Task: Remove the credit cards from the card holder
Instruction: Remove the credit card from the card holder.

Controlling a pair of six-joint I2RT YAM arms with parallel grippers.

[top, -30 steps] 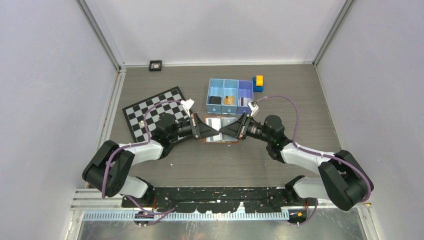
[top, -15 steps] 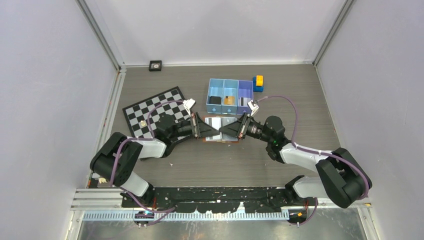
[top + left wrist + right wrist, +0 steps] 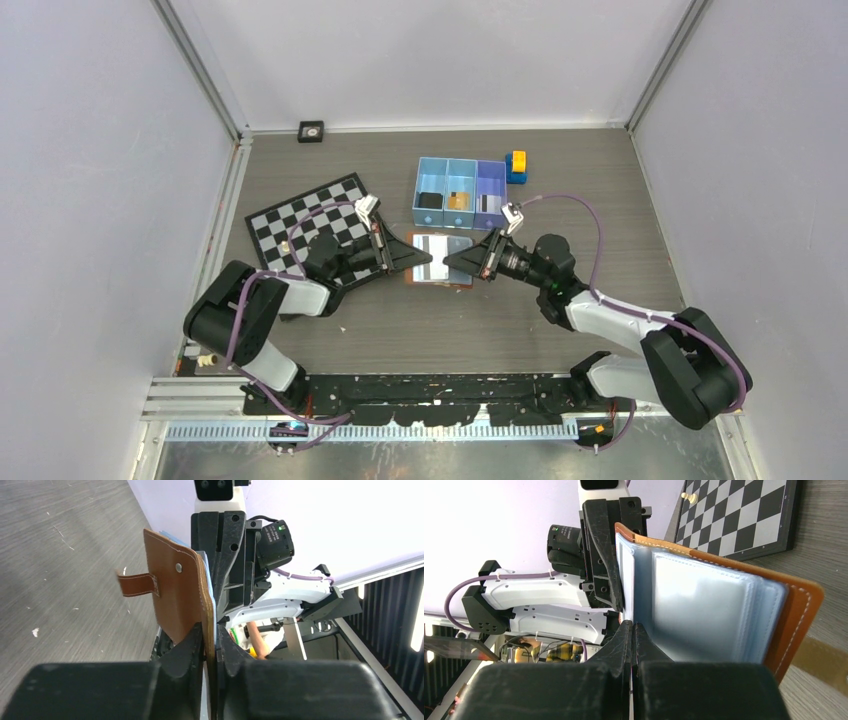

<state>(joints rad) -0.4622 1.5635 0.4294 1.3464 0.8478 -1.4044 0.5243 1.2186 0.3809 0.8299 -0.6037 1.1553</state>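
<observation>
The brown card holder (image 3: pixel 440 258) hangs open between my two grippers, well above the table. My left gripper (image 3: pixel 210 639) is shut on the edge of its brown cover (image 3: pixel 175 595), whose snap strap hangs out to the left. My right gripper (image 3: pixel 632 627) is shut, with its tips pinched on a thin pale sleeve edge of the card holder (image 3: pixel 704 610). I cannot tell whether a card sits in the cloudy sleeves. Credit cards lie in the blue tray: a dark one (image 3: pixel 431 200), an orange one (image 3: pixel 459 200) and a grey one (image 3: pixel 488 203).
The blue three-compartment tray (image 3: pixel 418 188) stands just behind the holder, with a yellow-and-blue block (image 3: pixel 516 166) at its right end. A checkerboard (image 3: pixel 300 225) lies at the left under my left arm. A small black object (image 3: pixel 311 130) sits by the back wall.
My right gripper has closed on the sleeve edge. Both wrists have drawn slightly apart, the left to the left and the right to the right.
</observation>
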